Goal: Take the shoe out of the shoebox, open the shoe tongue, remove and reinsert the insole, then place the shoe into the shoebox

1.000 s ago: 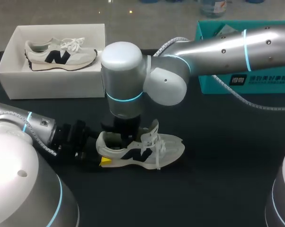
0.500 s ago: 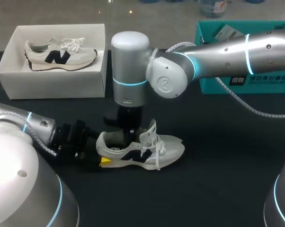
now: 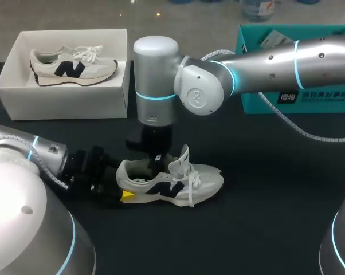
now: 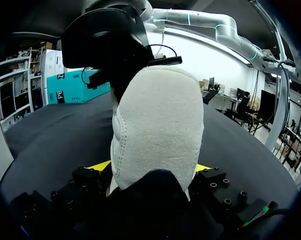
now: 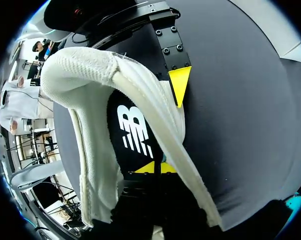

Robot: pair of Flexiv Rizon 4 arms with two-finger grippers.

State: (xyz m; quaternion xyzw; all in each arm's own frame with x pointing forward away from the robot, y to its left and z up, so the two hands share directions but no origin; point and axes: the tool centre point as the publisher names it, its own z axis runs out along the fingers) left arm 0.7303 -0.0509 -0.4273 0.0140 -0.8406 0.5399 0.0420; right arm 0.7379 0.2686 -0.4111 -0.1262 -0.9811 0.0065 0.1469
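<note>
A white sneaker (image 3: pixel 172 180) with a dark logo stands on the black table, its tongue lifted. My left gripper (image 3: pixel 122 184) holds it at the heel. In the left wrist view the heel (image 4: pixel 155 130) fills the gap, with a yellow tip pressed on each side. My right gripper (image 3: pixel 155 167) reaches straight down into the shoe's opening. In the right wrist view its yellow tips (image 5: pixel 150 167) meet on the black insole (image 5: pixel 133 132) inside the shoe (image 5: pixel 90 125). A white shoebox (image 3: pixel 63 100) stands at the back left.
A second matching sneaker (image 3: pixel 72 64) lies inside the shoebox. A teal box (image 3: pixel 333 97) stands at the back right, partly behind my right arm. Bare black tabletop (image 3: pixel 264 189) stretches to the right of the shoe and in front of it.
My right arm's wrist swung upright over the shoe, and its fingers closed together inside the opening. The left gripper and the shoe kept still.
</note>
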